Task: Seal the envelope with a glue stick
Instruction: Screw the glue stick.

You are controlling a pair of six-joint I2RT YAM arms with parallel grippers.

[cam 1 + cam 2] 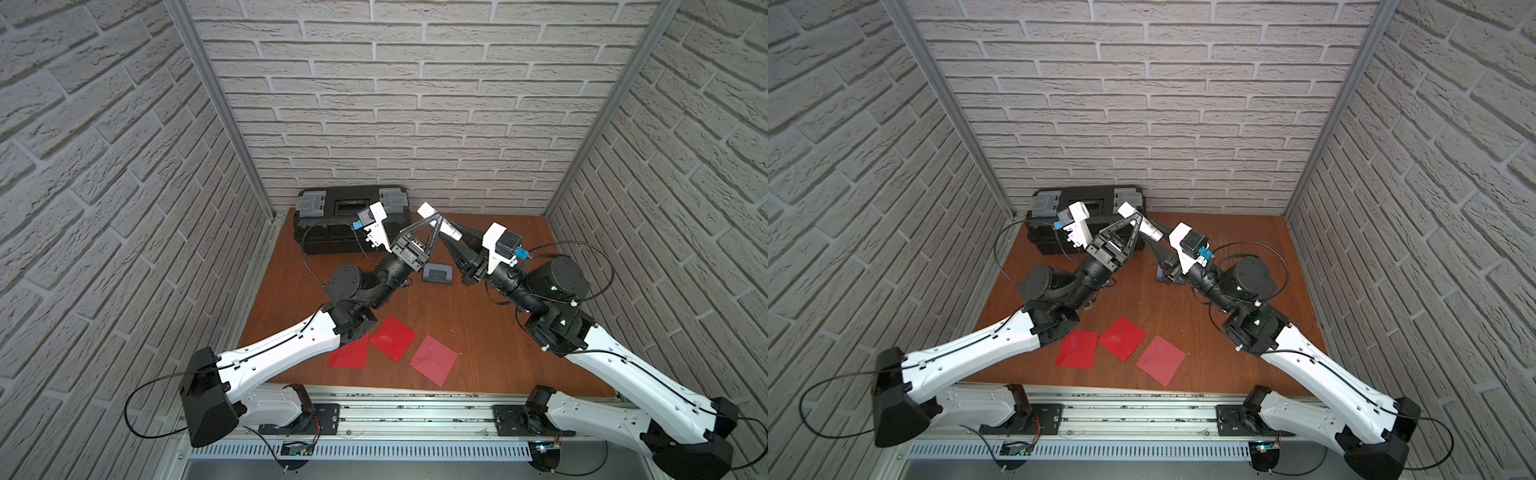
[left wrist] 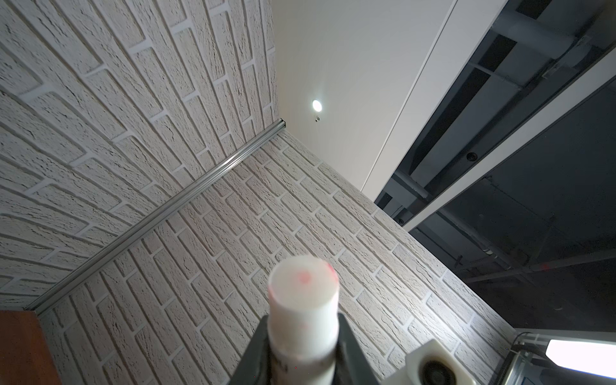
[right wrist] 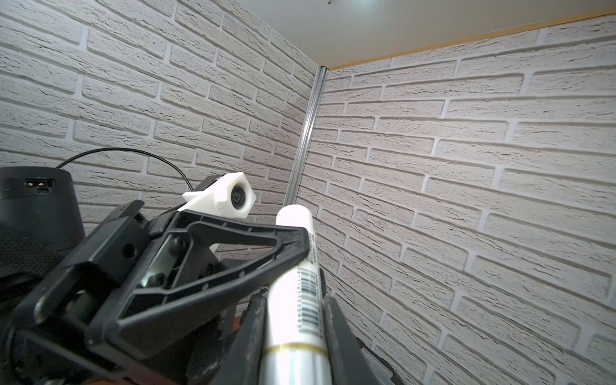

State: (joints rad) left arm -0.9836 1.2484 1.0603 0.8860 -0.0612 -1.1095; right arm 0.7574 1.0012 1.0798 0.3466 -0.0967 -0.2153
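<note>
Now glue stick (image 1: 450, 229) slants, base toward back wall (image 1: 415, 104).

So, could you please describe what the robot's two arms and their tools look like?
The left arm and right arm have white moulded shells, black joints and black rounded elbow caps. A thin black cable runs along each. Each wrist carries a white camera mount with a blue connector. The left tool and right tool have black tapering fingers; the left's show as open triangular frames.
</note>
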